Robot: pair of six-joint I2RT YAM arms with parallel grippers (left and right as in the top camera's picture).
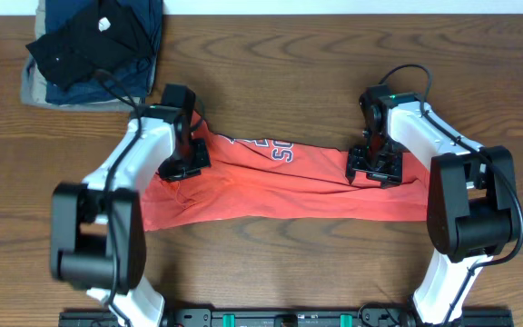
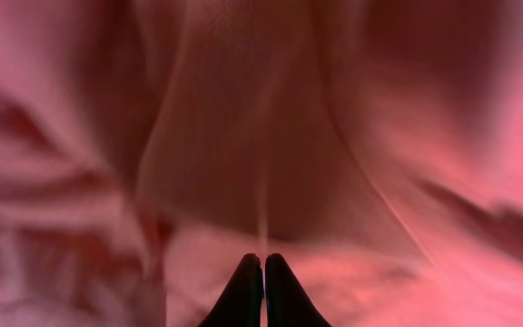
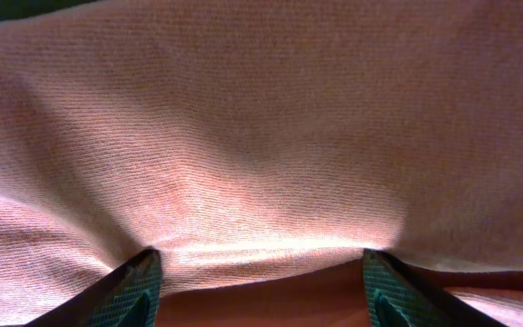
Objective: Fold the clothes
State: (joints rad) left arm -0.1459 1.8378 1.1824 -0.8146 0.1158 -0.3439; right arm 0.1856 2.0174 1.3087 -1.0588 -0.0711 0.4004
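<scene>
The clothes [image 1: 280,186], an orange-red T-shirt with dark lettering, lie folded into a long band across the middle of the table. My left gripper [image 1: 182,165] is at the shirt's upper left end. In the left wrist view its dark fingers [image 2: 263,259] are pressed together, pinching a crease of the red fabric [image 2: 243,136]. My right gripper [image 1: 375,171] is down on the shirt's upper right part. In the right wrist view it [image 3: 261,259] stands open, with a folded edge of the cloth [image 3: 261,163] lying loosely between the wide-apart fingertips [image 3: 139,286].
A pile of folded dark and blue-grey garments [image 1: 93,50] sits at the back left corner. The wooden table [image 1: 271,73] shows behind and in front of the shirt. A black rail [image 1: 280,318] runs along the near edge between the arm bases.
</scene>
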